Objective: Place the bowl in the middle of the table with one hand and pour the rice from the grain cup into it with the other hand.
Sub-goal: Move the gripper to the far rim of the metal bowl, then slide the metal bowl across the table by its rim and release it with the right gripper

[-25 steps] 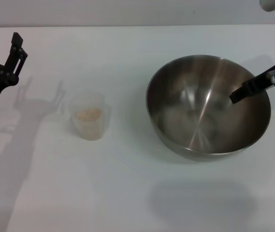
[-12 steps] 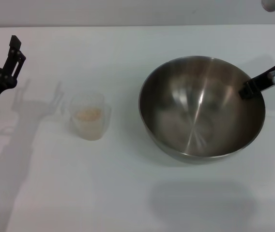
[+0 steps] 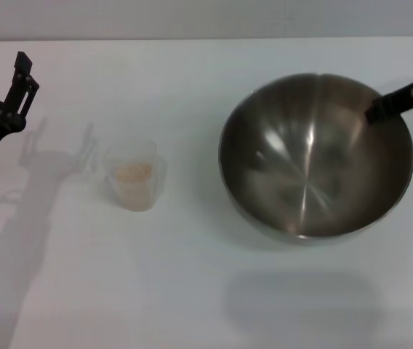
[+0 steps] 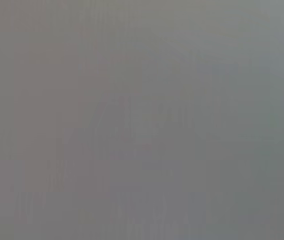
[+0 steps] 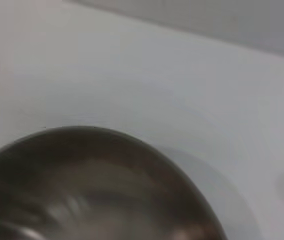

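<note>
Two task items on table (image 3: 192,291): bowl (image 3: 315,156) right of centre, tilted; grain cup (image 3: 135,177) with rice (image 3: 133,171) left of centre, well apart. Right gripper (image 3: 378,109) clamps the bowl's far-right rim, one finger inside. Left gripper (image 3: 23,80) idle at far left; spread not discernible. Judgement: steel is rigid, slick, may pivot; cup light, squeezable, grip mid-wall.

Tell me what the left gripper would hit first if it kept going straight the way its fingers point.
Probably nothing: the left gripper at the table's left edge points up and away, and the grain cup and bowl lie off to its right. Depth is unclear.
</note>
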